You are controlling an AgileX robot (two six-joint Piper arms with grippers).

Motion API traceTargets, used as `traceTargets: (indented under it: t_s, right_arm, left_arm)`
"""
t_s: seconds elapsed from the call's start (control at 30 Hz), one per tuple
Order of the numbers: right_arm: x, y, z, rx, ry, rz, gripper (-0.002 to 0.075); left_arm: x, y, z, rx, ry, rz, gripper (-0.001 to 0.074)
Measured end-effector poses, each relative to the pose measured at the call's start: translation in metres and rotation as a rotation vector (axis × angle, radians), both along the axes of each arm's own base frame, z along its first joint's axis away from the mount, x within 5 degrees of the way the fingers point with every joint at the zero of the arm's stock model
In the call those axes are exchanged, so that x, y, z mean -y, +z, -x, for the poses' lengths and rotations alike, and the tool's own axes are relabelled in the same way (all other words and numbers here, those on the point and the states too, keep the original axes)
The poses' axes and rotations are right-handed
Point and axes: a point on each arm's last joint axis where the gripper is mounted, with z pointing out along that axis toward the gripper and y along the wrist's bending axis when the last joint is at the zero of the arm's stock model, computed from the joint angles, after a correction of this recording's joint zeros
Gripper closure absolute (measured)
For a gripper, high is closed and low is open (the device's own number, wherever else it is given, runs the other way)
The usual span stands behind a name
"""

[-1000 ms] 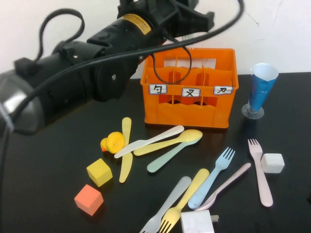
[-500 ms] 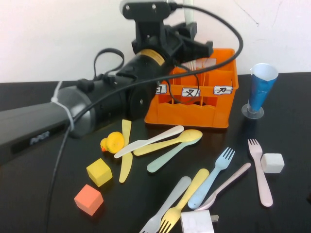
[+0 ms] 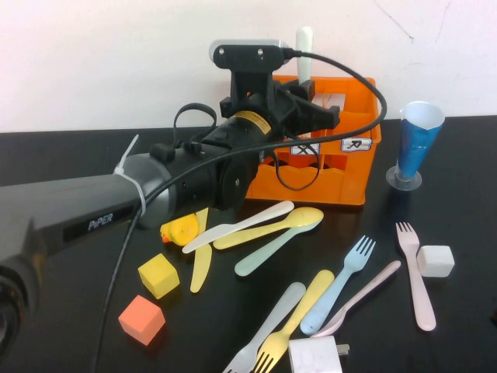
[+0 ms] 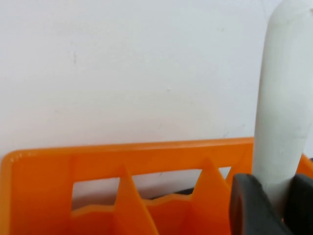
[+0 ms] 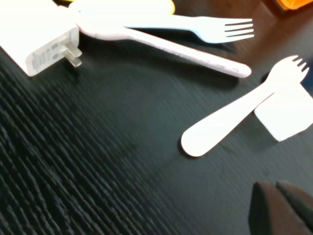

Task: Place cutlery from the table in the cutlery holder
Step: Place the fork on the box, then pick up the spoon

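Note:
My left gripper is over the back of the orange cutlery holder, opening slightly around an upright white cutlery piece. In the left wrist view the white handle sits between the dark fingers above the holder's dividers. On the table lie a white knife, yellow spoon, mint spoon, yellow knife, blue fork, pink spoon, pink fork, grey fork and yellow fork. My right gripper is shut and empty, low over the table near the pink fork.
A yellow duck, a yellow cube and an orange cube sit left of the cutlery. A white cube touches the pink fork. A white charger lies at the front. A blue cup stands right of the holder.
My left arm has swung down and forward with the white piece, from high above the table to just over the holder's back compartments. The cutlery on the table has not moved.

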Motion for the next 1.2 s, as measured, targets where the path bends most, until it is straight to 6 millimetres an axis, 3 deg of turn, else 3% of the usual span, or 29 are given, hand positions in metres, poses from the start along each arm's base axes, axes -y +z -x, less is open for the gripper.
traceTargets:
  t_s: [0.23,0.37,0.47,0.57,0.73,0.87,1.03,1.2]
  right_arm:
    - [0.000,0.000,0.000,0.000,0.000,0.000,0.0729]
    - [0.000,0.000,0.000,0.000,0.000,0.000,0.0729]
    - [-0.001,0.000,0.000,-0.004,-0.004,-0.013,0.0729]
    - [-0.003,0.005,0.003,0.001,-0.005,-0.059,0.0729]
    - [-0.005,0.021,0.016,0.083,0.062,-0.074,0.0729]
    - [-0.005,0.028,0.026,0.127,0.085,-0.087,0.0729]
    - [-0.005,0.030,0.029,0.137,0.090,-0.091,0.0729]
    - [-0.006,0.031,0.029,0.132,0.084,-0.112,0.0729]
  left_arm:
    - [0.000,0.000,0.000,0.008,-0.002,-0.014,0.0458]
    - [-0.002,0.006,0.002,0.033,-0.015,-0.075,0.0434]
    - [-0.005,0.022,0.009,0.044,-0.037,-0.127,0.0435]
    - [-0.013,0.051,0.025,0.055,-0.081,-0.216,0.0496]
    - [-0.034,0.102,0.064,0.051,-0.184,-0.379,0.0687]
    - [-0.054,0.127,0.097,-0.022,-0.262,-0.467,0.0724]
    - [-0.073,0.118,0.132,-0.307,-0.409,-0.646,0.0732]
    - [-0.081,0.102,0.149,-0.536,-0.513,-0.754,0.0734]
